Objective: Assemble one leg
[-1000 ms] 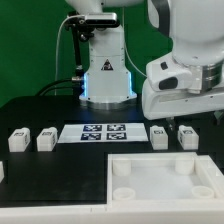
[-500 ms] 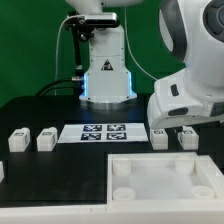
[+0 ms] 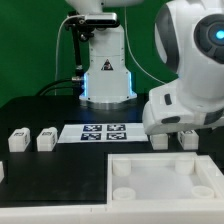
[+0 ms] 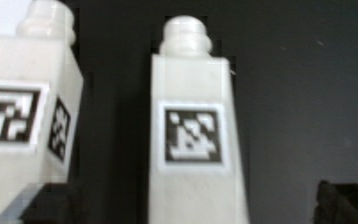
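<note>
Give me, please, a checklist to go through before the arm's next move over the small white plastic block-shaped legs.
1. The gripper is open: ok, its dark fingertips stand wide apart.
2. One small white plastic block-shaped leg lies between them: ok.
3. The neighbouring leg is clear of the fingers: cannot tell, it lies close.
4. Fingers low enough to close: cannot tell.
5. The large white square tray-like part lies apart from both legs: ok.
</note>
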Controlling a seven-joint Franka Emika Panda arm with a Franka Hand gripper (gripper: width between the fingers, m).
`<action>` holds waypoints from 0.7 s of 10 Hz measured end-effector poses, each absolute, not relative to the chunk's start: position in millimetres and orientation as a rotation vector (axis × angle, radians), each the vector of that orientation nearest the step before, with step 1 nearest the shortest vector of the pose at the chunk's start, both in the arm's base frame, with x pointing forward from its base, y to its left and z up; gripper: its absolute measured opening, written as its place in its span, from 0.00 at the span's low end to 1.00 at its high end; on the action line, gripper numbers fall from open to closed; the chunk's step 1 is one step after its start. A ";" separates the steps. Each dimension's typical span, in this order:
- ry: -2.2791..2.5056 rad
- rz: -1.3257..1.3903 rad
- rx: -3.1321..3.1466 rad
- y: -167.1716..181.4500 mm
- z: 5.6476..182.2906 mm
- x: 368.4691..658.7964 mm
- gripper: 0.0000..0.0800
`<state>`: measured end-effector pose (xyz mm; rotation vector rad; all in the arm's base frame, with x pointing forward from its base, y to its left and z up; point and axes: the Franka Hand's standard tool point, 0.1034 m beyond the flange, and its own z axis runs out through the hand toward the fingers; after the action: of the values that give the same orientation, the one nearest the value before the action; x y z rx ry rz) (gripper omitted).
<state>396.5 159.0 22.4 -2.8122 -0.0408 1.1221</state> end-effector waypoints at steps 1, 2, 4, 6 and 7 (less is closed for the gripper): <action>-0.036 1.128 -2.814 160.1 21.4 393.6 0.81; -0.035 1.130 -2.815 160.4 16.4 388.9 0.81; -0.033 1.145 -2.817 163.0 14.7 384.1 0.81; -0.034 1.145 -2.817 162.7 14.6 384.2 0.81; -0.034 1.145 -2.817 162.8 14.6 384.2 0.65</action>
<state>384.2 162.8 14.6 -2.8169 -0.0344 1.1447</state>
